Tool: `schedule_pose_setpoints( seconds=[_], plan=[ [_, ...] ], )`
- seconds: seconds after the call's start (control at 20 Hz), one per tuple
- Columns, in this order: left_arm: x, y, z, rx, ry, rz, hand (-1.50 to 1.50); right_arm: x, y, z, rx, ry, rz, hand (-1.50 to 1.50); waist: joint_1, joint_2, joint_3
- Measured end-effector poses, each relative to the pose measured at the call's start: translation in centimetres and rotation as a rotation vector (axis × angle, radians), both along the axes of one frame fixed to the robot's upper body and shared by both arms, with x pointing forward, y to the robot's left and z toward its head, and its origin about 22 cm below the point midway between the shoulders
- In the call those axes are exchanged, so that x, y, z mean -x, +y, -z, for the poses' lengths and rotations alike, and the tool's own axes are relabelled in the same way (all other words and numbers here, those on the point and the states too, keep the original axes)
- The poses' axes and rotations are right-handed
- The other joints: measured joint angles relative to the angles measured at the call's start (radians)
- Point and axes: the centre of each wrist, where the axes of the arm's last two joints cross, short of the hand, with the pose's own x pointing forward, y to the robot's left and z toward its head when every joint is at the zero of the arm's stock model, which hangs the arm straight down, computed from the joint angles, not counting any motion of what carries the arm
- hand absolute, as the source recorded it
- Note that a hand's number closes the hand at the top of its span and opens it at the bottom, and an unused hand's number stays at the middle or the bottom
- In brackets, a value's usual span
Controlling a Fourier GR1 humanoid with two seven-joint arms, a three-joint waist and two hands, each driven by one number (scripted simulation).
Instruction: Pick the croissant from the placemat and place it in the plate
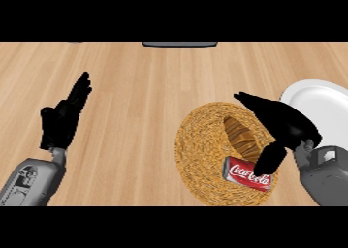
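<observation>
Here, starting at your far left, the left hand (64,118) stands over the bare wooden table (148,82), well left of the mat (197,155). Its fingers are straight and together, pointing up and away from you, and it holds nothing and touches nothing.

Move right and you reach the mat, a round woven straw piece lying flat on the table. A dark flat object (179,44) sits at the table's far edge, well beyond the mat and only partly in view.

On the mat you can see the croissant (242,137), golden and ridged, lying right of the mat's centre. Just in front of it, toward the mat's near edge, a red cola can (248,175) lies on its side.

The right hand (280,128) is over the right part of the mat, held above the croissant. Its fingers are nearly straight, pointing left and away past the croissant's far end, and its thumb reaches down on the near side, ending just beside the can. The hand hides part of the croissant, so you cannot tell whether the fingers actually press on it.

Furthest right, beyond the mat's right edge, sits the white plate (326,104), cut off by the view's edge.
</observation>
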Motion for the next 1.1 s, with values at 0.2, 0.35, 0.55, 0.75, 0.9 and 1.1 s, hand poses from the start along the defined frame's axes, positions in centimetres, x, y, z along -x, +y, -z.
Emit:
schedule_pose_setpoints(
  seconds=[0.2, 0.35, 0.55, 0.75, 0.9, 1.1],
  plan=[
    [-0.2, -0.3, -0.4, -0.004, -0.001, 0.001, 0.0, -0.8, 0.6, 2.0, 0.032, 0.026, 0.004, -1.5, 0.001, 0.0, 0.0],
    [-0.1, 0.0, -0.2, -0.001, 0.002, 0.002, 0.0, -1.0, 1.0, 3.6, 0.047, 0.047, 0.0, -1.5, 0.001, 0.0, 0.0],
    [-0.2, -0.3, -0.3, 0.001, 0.002, 0.002, 0.0, -1.7, 0.8, 5.5, 0.055, 0.066, 0.003, -1.5, 0.0, -0.001, 0.0],
    [-0.6, 0.5, 0.0, -0.003, 0.001, 0.002, 0.0, -2.4, 0.6, 6.7, 0.067, 0.082, 0.007, -1.5, 0.0, -0.001, -0.001],
    [-0.3, 0.5, -0.4, -0.001, 0.0, 0.005, 0.0, -2.4, -0.1, 7.3, 0.071, 0.094, 0.01, -1.5, -0.001, -0.001, -0.001],
    [0.0, 0.3, -0.7, 0.001, 0.004, 0.005, 0.0, -2.5, -0.6, 8.1, 0.07, 0.061, -0.004, 1.5, 0.0, -0.002, -0.001]
  ],
)
